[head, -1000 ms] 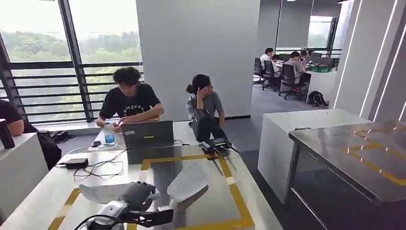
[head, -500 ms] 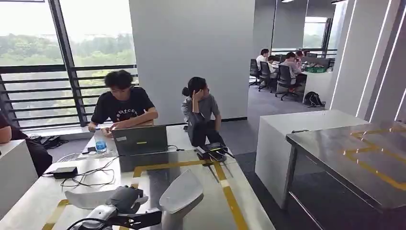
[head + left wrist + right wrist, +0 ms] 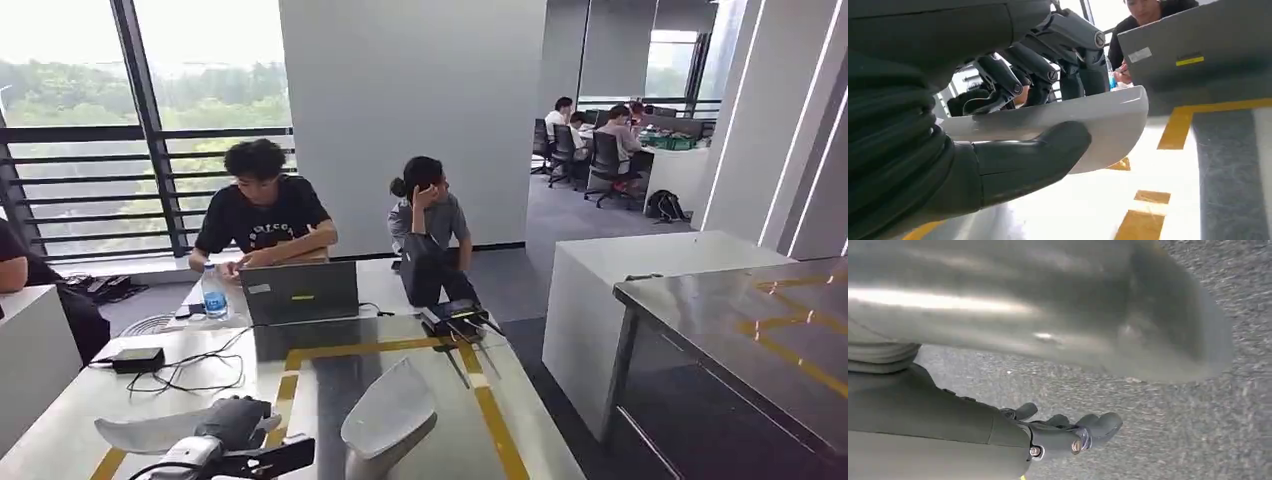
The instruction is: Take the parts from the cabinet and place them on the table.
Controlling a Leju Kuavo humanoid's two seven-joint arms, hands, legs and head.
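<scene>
My left hand (image 3: 235, 425) holds a white curved part (image 3: 150, 432) low over the near left of the table (image 3: 60, 420). In the left wrist view the thumb (image 3: 1038, 152) lies under the part (image 3: 1063, 112) and the dark fingers (image 3: 1048, 55) clamp it from above. A second white curved part (image 3: 390, 415) stands on the dark area framed by yellow tape, just right of the hand. My right hand (image 3: 1068, 435) hangs over grey carpet with nothing in it, fingers loosely extended.
A laptop (image 3: 300, 292), a water bottle (image 3: 213, 298), a charger with cables (image 3: 137, 359) and black devices (image 3: 455, 318) sit at the table's far end, where two people are seated. A steel table (image 3: 760, 330) and a white counter (image 3: 640, 270) stand to the right.
The camera has swayed, shifting the whole scene. My left hand with its part has drifted left and slightly lower, away from the part standing on the table.
</scene>
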